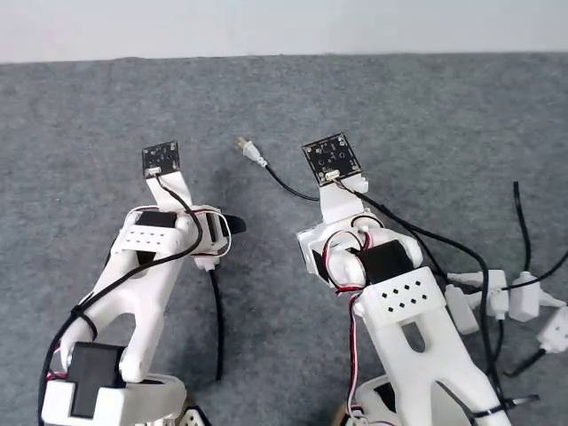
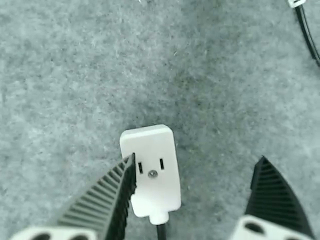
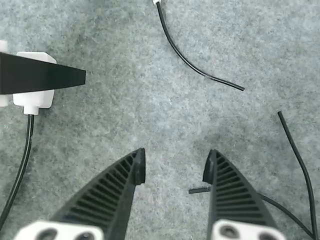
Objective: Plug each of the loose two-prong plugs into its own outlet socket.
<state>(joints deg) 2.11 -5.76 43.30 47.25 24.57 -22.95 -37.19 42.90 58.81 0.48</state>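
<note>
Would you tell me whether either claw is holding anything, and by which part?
Nothing is held. The left claw is open astride the socket, not clamping it; the right claw is open too.

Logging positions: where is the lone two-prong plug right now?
In the high view the plug lies unheld on the grey carpet, between the two wrist camera boards.
</note>
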